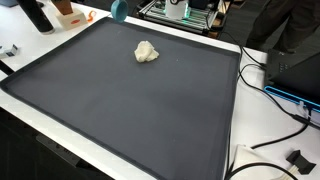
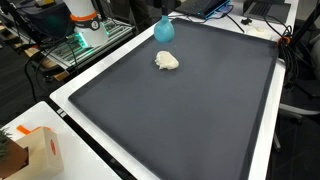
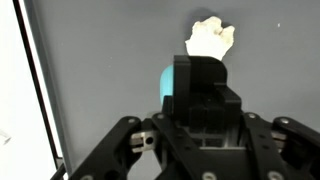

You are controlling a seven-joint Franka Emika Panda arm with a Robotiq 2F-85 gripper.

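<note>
My gripper (image 3: 205,65) fills the lower wrist view, its black fingers about half open. A teal rounded object (image 3: 170,83) shows at the left side of the fingers and looks pinched between them. In both exterior views the teal object (image 1: 118,9) (image 2: 164,29) hangs at the far edge of the dark mat; the gripper above it is cut off by the frame. A crumpled cream lump (image 1: 146,52) (image 2: 166,61) lies on the mat a short way from the teal object. In the wrist view it (image 3: 210,36) lies just beyond the fingertips.
The dark mat (image 1: 130,110) (image 2: 190,120) has a white border on the table. A green-lit rack (image 1: 180,12) (image 2: 80,42) stands behind it. Cables (image 1: 275,100) and a black box lie to one side. An orange-and-white box (image 2: 38,150) sits at a corner.
</note>
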